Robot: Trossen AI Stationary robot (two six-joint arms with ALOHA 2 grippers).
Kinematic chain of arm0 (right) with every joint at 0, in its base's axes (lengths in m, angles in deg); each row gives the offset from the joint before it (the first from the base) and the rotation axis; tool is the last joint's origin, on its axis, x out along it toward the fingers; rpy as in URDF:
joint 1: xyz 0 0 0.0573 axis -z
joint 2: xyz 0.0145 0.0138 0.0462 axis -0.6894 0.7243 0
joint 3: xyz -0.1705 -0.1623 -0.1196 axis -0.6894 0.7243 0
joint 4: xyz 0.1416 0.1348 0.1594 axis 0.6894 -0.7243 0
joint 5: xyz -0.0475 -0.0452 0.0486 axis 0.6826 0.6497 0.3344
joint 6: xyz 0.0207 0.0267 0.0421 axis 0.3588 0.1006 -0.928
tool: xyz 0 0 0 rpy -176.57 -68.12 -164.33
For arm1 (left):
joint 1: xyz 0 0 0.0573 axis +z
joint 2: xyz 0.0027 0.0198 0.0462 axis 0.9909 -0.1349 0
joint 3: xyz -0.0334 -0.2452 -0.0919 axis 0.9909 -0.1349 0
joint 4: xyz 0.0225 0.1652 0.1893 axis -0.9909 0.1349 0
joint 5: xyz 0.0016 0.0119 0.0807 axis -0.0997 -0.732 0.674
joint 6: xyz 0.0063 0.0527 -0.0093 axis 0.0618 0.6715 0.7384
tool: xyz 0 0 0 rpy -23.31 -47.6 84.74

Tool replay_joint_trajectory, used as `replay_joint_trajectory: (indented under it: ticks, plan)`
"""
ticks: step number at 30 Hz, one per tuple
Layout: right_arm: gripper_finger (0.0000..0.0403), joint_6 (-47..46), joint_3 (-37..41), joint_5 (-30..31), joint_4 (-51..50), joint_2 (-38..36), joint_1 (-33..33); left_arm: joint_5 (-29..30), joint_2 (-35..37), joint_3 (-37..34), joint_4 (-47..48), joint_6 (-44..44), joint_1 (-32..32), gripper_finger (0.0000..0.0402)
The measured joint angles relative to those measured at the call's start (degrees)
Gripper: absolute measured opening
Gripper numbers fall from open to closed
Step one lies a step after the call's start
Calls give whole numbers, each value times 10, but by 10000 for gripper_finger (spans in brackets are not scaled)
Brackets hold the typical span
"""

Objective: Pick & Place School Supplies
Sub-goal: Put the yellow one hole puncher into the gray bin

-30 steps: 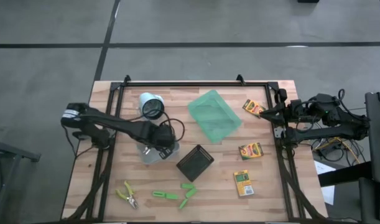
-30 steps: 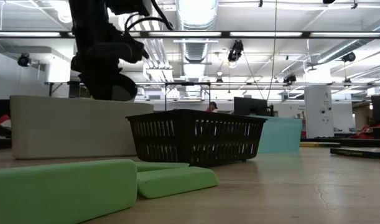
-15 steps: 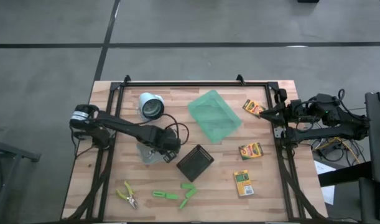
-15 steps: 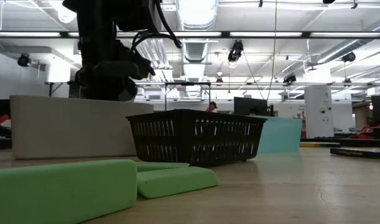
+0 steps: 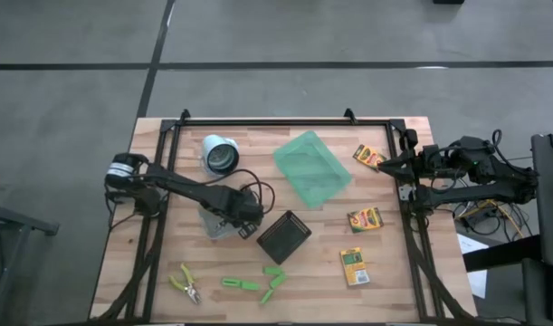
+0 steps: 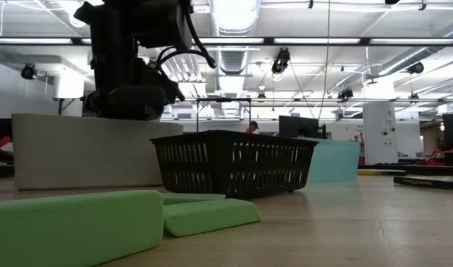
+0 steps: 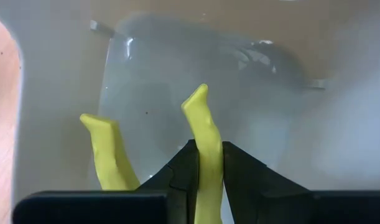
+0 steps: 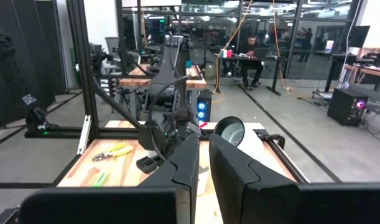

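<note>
Left tool [image 7: 203, 180] grips pliers [image 7: 202, 134] over the clear bin [image 5: 218, 223]

Its fingers pinch one yellow handle, nearly shut; the other handle hangs free beside it, both inside the bin. A black basket [image 5: 284, 236] sits just beside the tool. The right tool [image 8: 202, 163], fingers close together and empty, waits at the tabletop [image 5: 385, 272] edge near a crayon box [image 5: 368, 158].

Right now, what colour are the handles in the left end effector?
Yellow handles, clearest in the left wrist view.
</note>
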Motion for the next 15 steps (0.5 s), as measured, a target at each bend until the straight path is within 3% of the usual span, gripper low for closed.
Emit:
replay_joint_trajectory:
  ticks: [15]
  plan:
    - [36, 0, 0, 0, 0, 0, 0, -2, 5, -7, -10, -4, 0, 88]
